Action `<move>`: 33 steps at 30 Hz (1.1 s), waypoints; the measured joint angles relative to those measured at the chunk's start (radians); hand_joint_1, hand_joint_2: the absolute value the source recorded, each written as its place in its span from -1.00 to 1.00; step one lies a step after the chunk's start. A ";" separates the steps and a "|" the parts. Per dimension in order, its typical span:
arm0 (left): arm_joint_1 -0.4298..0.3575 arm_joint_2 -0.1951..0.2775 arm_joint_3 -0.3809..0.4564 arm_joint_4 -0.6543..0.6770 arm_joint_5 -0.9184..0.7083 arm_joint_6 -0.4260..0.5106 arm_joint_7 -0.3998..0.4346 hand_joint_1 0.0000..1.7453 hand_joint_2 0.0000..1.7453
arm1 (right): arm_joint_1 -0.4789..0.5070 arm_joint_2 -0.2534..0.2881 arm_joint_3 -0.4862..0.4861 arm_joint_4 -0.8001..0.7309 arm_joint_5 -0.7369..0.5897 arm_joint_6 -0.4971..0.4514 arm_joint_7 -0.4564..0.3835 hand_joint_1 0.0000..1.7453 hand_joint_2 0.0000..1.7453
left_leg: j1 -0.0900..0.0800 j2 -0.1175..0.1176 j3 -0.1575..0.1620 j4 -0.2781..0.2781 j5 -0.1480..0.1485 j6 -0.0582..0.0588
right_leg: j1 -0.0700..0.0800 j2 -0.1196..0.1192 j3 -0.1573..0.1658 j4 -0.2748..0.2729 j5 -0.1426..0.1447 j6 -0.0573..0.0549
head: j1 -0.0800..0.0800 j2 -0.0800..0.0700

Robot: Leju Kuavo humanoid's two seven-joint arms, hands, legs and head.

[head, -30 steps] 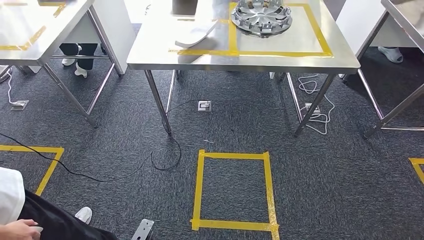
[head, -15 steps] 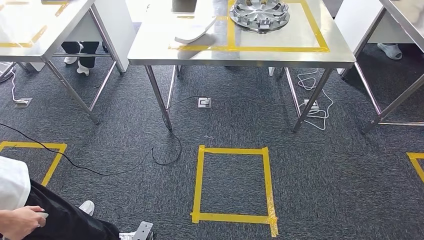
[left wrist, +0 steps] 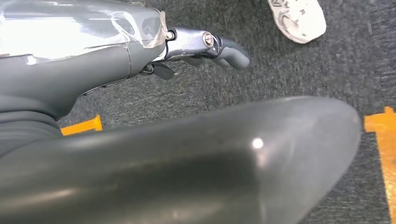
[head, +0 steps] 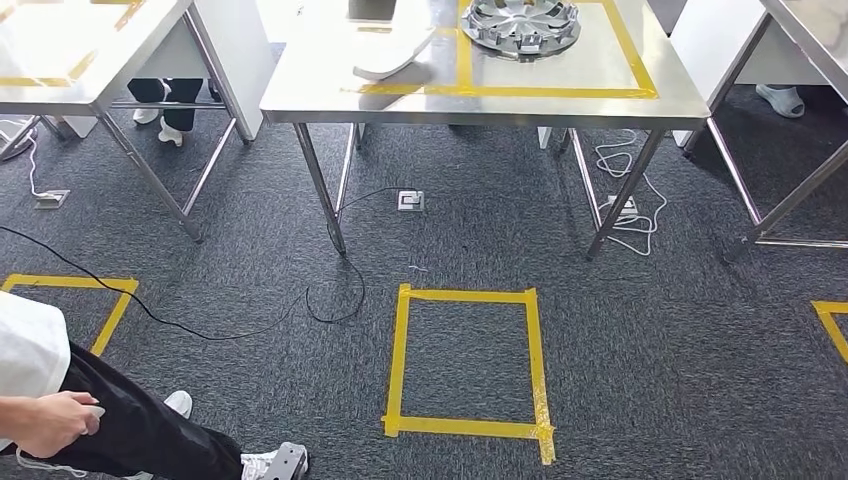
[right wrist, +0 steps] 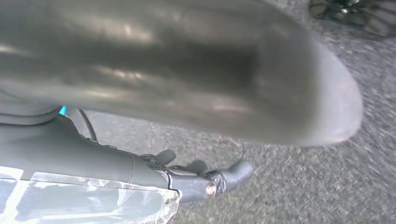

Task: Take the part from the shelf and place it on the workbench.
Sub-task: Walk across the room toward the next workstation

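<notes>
Where the workbench (head: 300,95) gleams — silver, spoked, round part (head: 521,24).

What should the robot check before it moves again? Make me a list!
1. Left hand free: ok, it holds nothing.
2. Right hand free: ok, it holds nothing.
3. Floor safe for walking: not ok, a black cable lies across the carpet.
4. Nobody too near: not ok, a person stands close on the robot's left.
5. Room on the workbench: ok, there is bare steel beside the hubcap.
</notes>
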 joint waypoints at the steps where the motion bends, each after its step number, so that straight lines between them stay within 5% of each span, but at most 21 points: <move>1: 0.000 0.001 -0.001 -0.001 0.002 0.002 0.000 -1.00 -1.00 | 0.002 0.001 -0.004 -0.002 0.000 0.000 0.000 -1.00 -1.00 | 0.002 0.000 -0.002 0.002 0.001 -0.004 | -0.001 0.000 -0.003 0.002 0.002 -0.009 | -0.001 0.000; 4: 0.000 0.003 -0.005 -0.002 0.003 0.006 0.000 -1.00 -1.00 | 0.004 0.004 -0.016 -0.006 0.000 0.000 -0.001 -1.00 -1.00 | 0.010 -0.001 -0.028 0.065 -0.050 -0.020 | -0.005 0.003 -0.007 0.001 0.014 -0.027 | -0.003 0.000; 6: 0.000 0.004 -0.009 -0.003 0.004 0.006 0.001 -1.00 -1.00 | 0.004 0.004 -0.023 -0.009 0.000 0.000 0.000 -1.00 -1.00 | 0.015 -0.001 -0.075 0.187 -0.124 -0.030 | -0.002 0.008 -0.014 0.001 0.020 -0.035 | -0.006 0.000; 8: 0.001 0.004 -0.011 -0.004 0.008 0.006 0.000 -1.00 -1.00 | 0.006 0.005 -0.027 -0.010 0.004 0.000 0.000 -1.00 -1.00 | 0.018 -0.002 -0.105 0.274 -0.154 -0.032 | 0.001 0.018 -0.020 0.002 0.025 -0.037 | -0.006 0.000; 10: 0.002 0.004 -0.013 -0.004 0.012 0.005 0.000 -1.00 -1.00 | 0.008 0.006 -0.029 -0.011 0.011 0.001 0.002 -1.00 -1.00 | 0.018 -0.008 -0.069 0.218 -0.111 -0.023 | 0.006 0.033 -0.021 0.002 0.029 -0.036 | -0.006 0.000; 12: 0.001 0.008 -0.015 -0.004 0.016 0.005 -0.001 -1.00 -1.00 | 0.008 0.010 -0.032 -0.016 0.018 0.002 0.003 -1.00 -1.00 | 0.016 -0.046 0.003 0.084 -0.053 -0.001 | 0.008 0.052 -0.023 0.001 0.034 -0.032 | -0.004 0.000; 14: 0.003 0.012 -0.020 -0.004 0.022 0.006 -0.002 -1.00 -1.00 | 0.005 0.014 -0.039 -0.022 0.025 0.003 0.005 -1.00 -1.00 | 0.010 -0.079 0.036 0.013 -0.034 0.018 | 0.001 0.071 -0.031 -0.001 0.042 -0.023 | -0.004 0.000; 17: 0.002 0.014 -0.026 -0.005 0.031 0.008 -0.003 -1.00 -1.00 | 0.010 0.016 -0.048 -0.027 0.037 0.007 0.007 -1.00 -1.00 | 0.004 -0.057 0.044 -0.018 -0.022 0.027 | -0.005 0.089 -0.043 -0.009 0.056 -0.002 | -0.010 0.000; 19: 0.000 0.014 -0.027 -0.007 0.034 0.010 -0.004 -1.00 -1.00 | 0.014 0.017 -0.052 -0.029 0.042 0.010 0.008 -1.00 -1.00 | 0.008 -0.033 0.054 -0.054 -0.003 0.032 | 0.001 0.054 -0.067 0.028 0.034 -0.002 | -0.007 0.000; 22: 0.003 0.012 -0.030 -0.008 0.037 0.010 -0.004 -1.00 -1.00 | 0.011 0.015 -0.059 -0.030 0.047 0.011 0.008 -1.00 -1.00 | 0.007 0.008 0.050 -0.066 0.008 0.032 | 0.003 0.012 -0.147 0.201 -0.045 -0.008 | -0.004 0.000; 24: 0.004 0.010 -0.033 -0.009 0.037 0.010 -0.004 -1.00 -1.00 | 0.013 0.013 -0.063 -0.031 0.048 0.011 0.008 -1.00 -1.00 | 0.007 0.034 0.044 -0.062 0.009 0.029 | 0.000 0.006 -0.155 0.239 -0.054 0.006 | -0.003 0.000; 27: 0.002 0.008 -0.037 -0.009 0.037 0.010 -0.004 -1.00 -1.00 | 0.014 0.011 -0.069 -0.033 0.049 0.011 0.008 -1.00 -1.00 | 0.007 0.068 0.034 -0.041 0.001 0.016 | -0.005 -0.034 -0.048 0.064 0.004 0.033 | -0.003 0.000; 29: 0.001 0.008 -0.038 -0.009 0.037 0.010 -0.004 -1.00 -1.00 | 0.012 0.010 -0.070 -0.035 0.050 0.012 0.008 -1.00 -1.00 | 0.004 0.086 0.026 -0.020 -0.008 0.001 | -0.002 -0.054 -0.011 -0.006 0.021 0.020 | -0.004 0.000; 31: 0.000 0.009 -0.041 -0.010 0.039 0.010 -0.004 -1.00 -1.00 | 0.014 0.009 -0.072 -0.037 0.052 0.013 0.009 -1.00 -1.00 | 0.004 0.100 0.024 -0.013 -0.010 -0.009 | 0.002 -0.041 -0.017 -0.008 0.024 -0.004 | -0.004 0.000; 33: -0.001 0.010 -0.045 -0.010 0.042 0.011 -0.004 -1.00 -1.00 | 0.018 0.010 -0.074 -0.037 0.054 0.015 0.009 -1.00 -1.00 | 0.011 0.084 0.020 -0.001 -0.024 -0.020 | -0.001 -0.025 -0.021 -0.009 0.031 -0.019 | -0.004 0.000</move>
